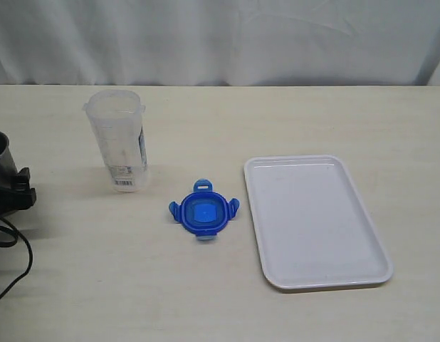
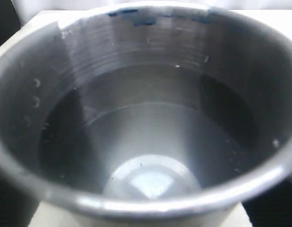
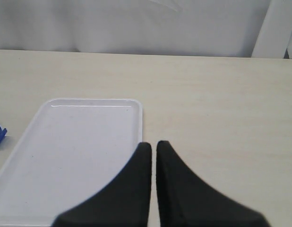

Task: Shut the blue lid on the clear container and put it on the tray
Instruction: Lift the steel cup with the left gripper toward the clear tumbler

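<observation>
- Right gripper [image 3: 153,143] first: its two black fingers are all but pressed together, with only a thin slit between the tips and nothing caught in it
- Those tips show against the tray [image 3: 89,142], at the long rim on the side away from the lid; how high above it they are, I cannot tell
- Left gripper: its wrist view is filled by the inside of a grey steel cup [image 2: 146,142], and the fingers are spread wide
- Out to the blue lid [image 1: 203,214]: it lies flat on the table [image 1: 99,285], tabs splayed out, just beside the tray's other long rim and not touching it
- Further from the tray on that same side, about level with the tray's back end, the clear container [image 1: 120,142] stands upright, mouth open, long axis straight up, label low on its wall
- The lid lies between container and tray, apart from both
- The key line, as I read it: from the right gripper the lid lies across the tray's short width, so that arm looks better placed for it once its fingers spread; the container sits nearer the left arm [image 1: 15,191]
</observation>
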### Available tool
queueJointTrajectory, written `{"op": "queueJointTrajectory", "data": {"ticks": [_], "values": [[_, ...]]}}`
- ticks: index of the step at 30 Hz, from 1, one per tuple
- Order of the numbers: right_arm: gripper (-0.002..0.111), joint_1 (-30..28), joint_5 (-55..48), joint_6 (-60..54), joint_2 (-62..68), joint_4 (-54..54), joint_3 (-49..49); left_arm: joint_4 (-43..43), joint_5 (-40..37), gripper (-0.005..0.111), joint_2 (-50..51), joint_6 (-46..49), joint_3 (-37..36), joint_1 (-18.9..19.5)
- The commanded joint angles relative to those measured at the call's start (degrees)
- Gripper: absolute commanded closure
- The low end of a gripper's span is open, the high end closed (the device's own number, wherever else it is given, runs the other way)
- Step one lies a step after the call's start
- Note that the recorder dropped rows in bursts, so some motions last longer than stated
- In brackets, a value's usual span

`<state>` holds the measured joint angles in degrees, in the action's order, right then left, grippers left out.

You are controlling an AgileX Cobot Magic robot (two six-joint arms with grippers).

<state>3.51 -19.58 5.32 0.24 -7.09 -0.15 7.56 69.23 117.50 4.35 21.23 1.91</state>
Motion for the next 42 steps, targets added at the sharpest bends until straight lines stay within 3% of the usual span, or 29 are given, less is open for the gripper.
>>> {"op": "queueJointTrajectory", "data": {"ticks": [1,14,17,21,24,26,27,33,42], "values": [[0.104,-0.1,0.0,-0.1,-0.2,0.2,0.1,0.1,0.7,0.002,-0.1,0.1,0.2,0.1],[0.104,-0.1,0.0,-0.1,-0.2,0.2,0.1,0.0,0.7,0.006,-0.1,0.1,0.2,0.1],[0.104,-0.1,0.0,-0.1,-0.2,0.2,0.1,0.0,0.7,0.024,-0.1,0.1,0.2,0.1],[0.104,-0.1,0.0,-0.1,-0.2,0.2,0.1,0.1,0.5,0.058,-0.1,0.1,0.2,0.1],[0.104,-0.1,0.0,-0.1,-0.2,0.2,0.1,0.0,0.0,0.072,-0.1,-0.2,0.2,0.1],[0.104,-0.1,0.0,-0.1,-0.2,0.2,0.1,-2.3,-0.2,0.088,-0.1,-2.2,0.2,0.1],[0.104,-0.1,0.0,-0.1,-0.2,0.2,0.1,-4.9,-0.2,0.105,-0.1,-3.4,0.2,0.1],[0.104,-0.1,0.0,-0.1,-0.2,0.2,0.1,-7.0,0.7,0.107,-0.2,-5.7,0.2,0.1],[0.104,-0.1,0.0,-0.1,-0.2,0.2,0.1,-9.8,-3.0,0.107,-8.8,-6.9,0.2,0.1]]}}
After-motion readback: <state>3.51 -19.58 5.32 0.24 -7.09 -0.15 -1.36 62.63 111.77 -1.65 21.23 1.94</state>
